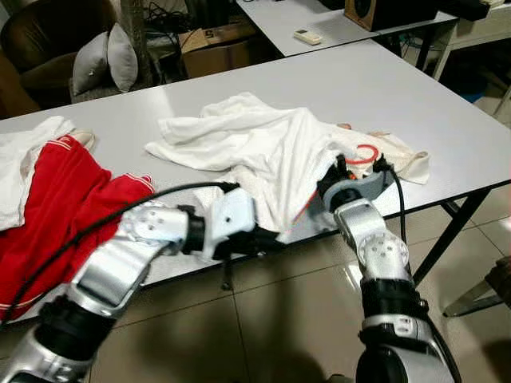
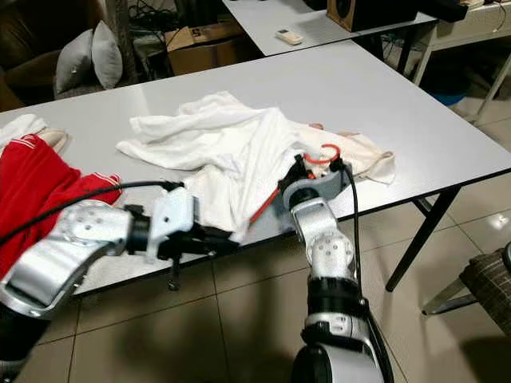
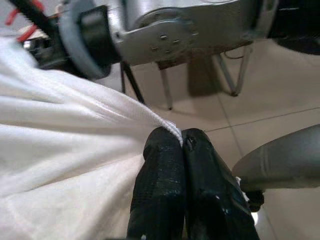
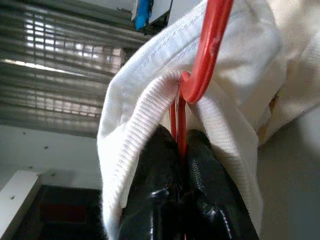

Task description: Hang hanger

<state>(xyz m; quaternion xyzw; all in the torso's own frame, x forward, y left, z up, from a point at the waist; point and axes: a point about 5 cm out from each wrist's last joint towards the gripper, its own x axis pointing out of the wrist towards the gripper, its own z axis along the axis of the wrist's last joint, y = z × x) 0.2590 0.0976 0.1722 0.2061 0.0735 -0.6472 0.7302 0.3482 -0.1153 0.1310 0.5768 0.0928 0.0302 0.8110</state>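
At the table's [image 1: 415, 104] near edge, your right claw [image 4: 180, 150] pinches the stiff red hanger [image 1: 363, 154] inside the limp white shirt [image 1: 255, 148], whose hem your left claw [image 3: 181, 142] grips closed.

An office-like workroom or lab: 2 long grey-white laminate tables on black metal legs [image 1: 375, 96], a glossy beige tiled floor [image 1: 287, 319], an open brown cardboard box [image 1: 211, 48], tangled black cables [image 1: 164, 16], and a wooden speaker cabinet [image 1: 383, 12].
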